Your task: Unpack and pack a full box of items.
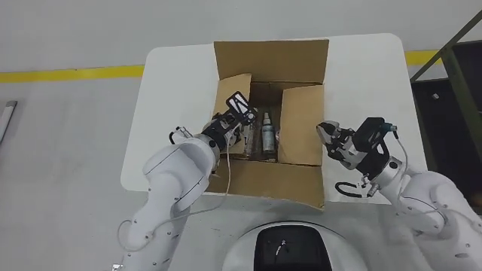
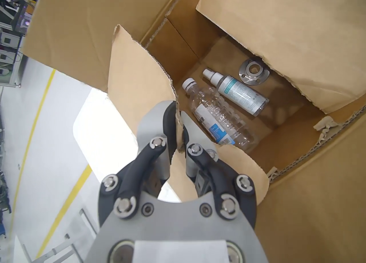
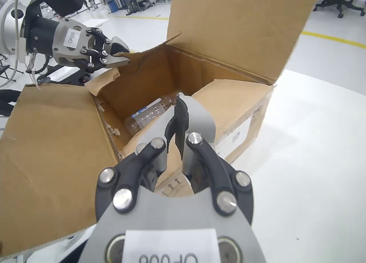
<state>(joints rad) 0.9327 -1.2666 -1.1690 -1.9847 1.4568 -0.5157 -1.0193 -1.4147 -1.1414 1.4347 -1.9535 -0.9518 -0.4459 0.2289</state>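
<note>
An open cardboard box (image 1: pixel 271 60) stands in the middle of the white table (image 1: pixel 173 68). On its bottom lie a clear plastic bottle (image 2: pixel 220 122), a spray bottle (image 2: pixel 240 92) and a round metal flange (image 2: pixel 254 71). My left gripper (image 2: pixel 178 121) is shut on the torn edge of the box's left flap (image 2: pixel 134 81), which it holds raised; the right wrist view shows that grip too (image 3: pixel 121 57). My right gripper (image 3: pixel 178 112) is shut with nothing in it, hanging just outside the box beside the right flap (image 1: pixel 301 124), which leans in over the opening.
The back flap (image 3: pixel 234 32) stands upright and the front flap (image 3: pixel 51 144) folds outward toward me. Bare table (image 3: pixel 308 144) lies right of the box. A yellow floor line (image 1: pixel 68 74) runs behind the table, and a dark metal frame (image 1: pixel 452 83) stands at the far right.
</note>
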